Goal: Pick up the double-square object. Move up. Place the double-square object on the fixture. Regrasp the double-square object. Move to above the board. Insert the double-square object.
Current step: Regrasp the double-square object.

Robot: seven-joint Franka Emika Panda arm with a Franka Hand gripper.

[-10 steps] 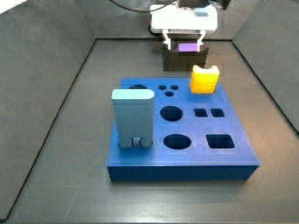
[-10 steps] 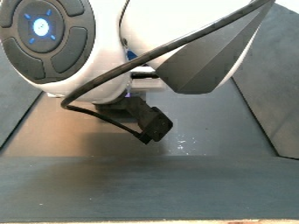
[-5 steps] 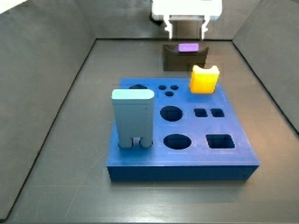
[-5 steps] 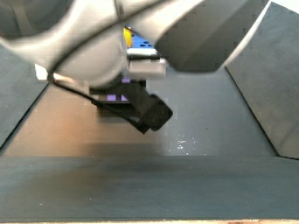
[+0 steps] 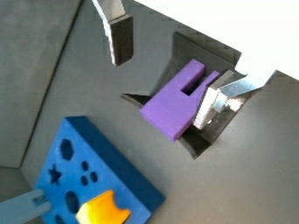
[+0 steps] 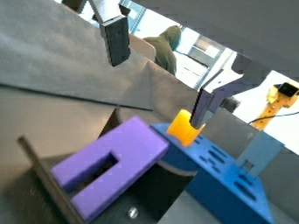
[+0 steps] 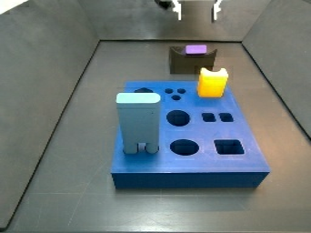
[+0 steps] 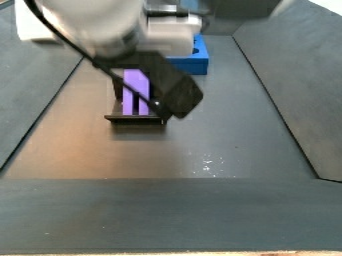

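The lavender double-square object [image 7: 195, 50] rests in the dark fixture [image 7: 186, 64] behind the blue board [image 7: 231, 164]. My gripper [image 7: 195, 9] hangs well above it at the top of this side view, open and holding nothing. In both wrist views the object [image 5: 176, 103] [image 6: 107, 164] lies below the spread fingers [image 5: 118, 37] [image 6: 115, 42], apart from them. It stands tilted in the fixture [image 8: 136, 120], its slot showing as the object [image 8: 136, 92] leans back. The gripper [image 5: 167, 70] [image 6: 162, 70] is centred over it.
A yellow block [image 7: 213, 82] stands in the board's far right corner, close to the fixture. A tall light-blue block [image 7: 138, 123] stands upright at the board's left side. Round and square holes lie open in the board. Grey walls enclose the floor.
The gripper rose straight up. The object stays behind in the fixture.
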